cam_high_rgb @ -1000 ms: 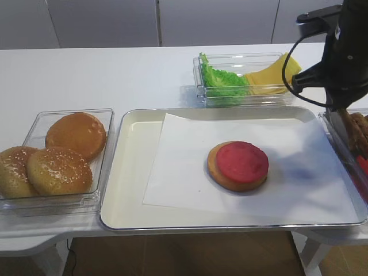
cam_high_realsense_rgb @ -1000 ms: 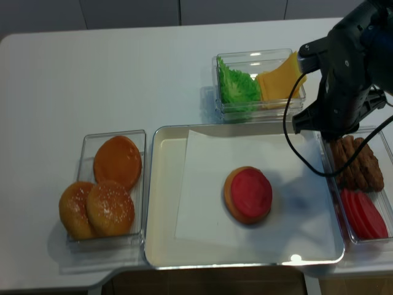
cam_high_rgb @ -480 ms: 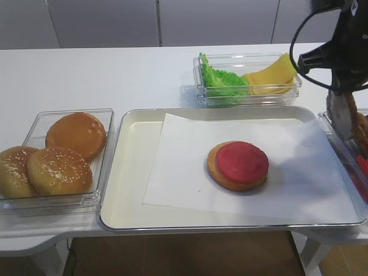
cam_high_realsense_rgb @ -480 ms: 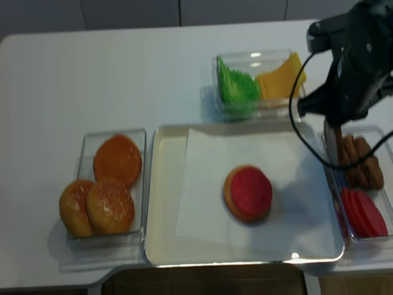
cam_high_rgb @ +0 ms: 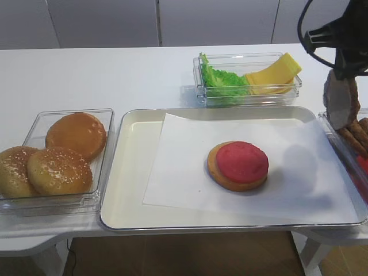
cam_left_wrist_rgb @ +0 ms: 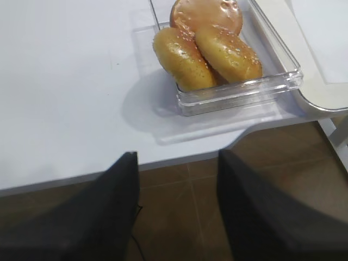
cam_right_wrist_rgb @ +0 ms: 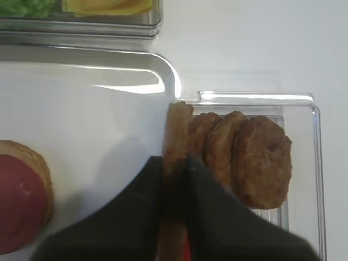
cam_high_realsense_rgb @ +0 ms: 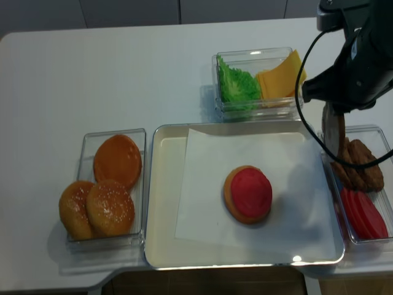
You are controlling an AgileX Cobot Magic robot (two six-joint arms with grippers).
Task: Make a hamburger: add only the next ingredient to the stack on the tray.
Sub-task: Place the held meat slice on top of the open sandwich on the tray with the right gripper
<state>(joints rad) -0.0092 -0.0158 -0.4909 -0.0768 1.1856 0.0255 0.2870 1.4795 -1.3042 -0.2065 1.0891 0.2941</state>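
My right gripper point(cam_right_wrist_rgb: 175, 160) is shut on a brown meat patty point(cam_right_wrist_rgb: 176, 133), which hangs edge-on from its fingers. In the high view the patty point(cam_high_rgb: 340, 104) is lifted above the right edge of the cream tray point(cam_high_rgb: 122, 172), just left of the patty box. The stack point(cam_high_rgb: 237, 165), a tan bun half topped with a red disc, sits on the paper sheet in the tray's middle, well left of the patty. My left gripper point(cam_left_wrist_rgb: 176, 157) stands open and empty over the floor, off the table's front edge near the bun box.
Three more patties point(cam_right_wrist_rgb: 255, 163) lean in a clear box point(cam_high_realsense_rgb: 384, 150) right of the tray, with red slices point(cam_high_realsense_rgb: 363, 214) in front of them. Behind the tray is a box of lettuce point(cam_high_rgb: 221, 80) and cheese point(cam_high_rgb: 273, 75). Three buns point(cam_high_rgb: 57, 169) fill a box on the left.
My right gripper has risen out of the patty box with one patty pinched in it. It now hangs higher, over the tray's right rim. The stack has not moved.
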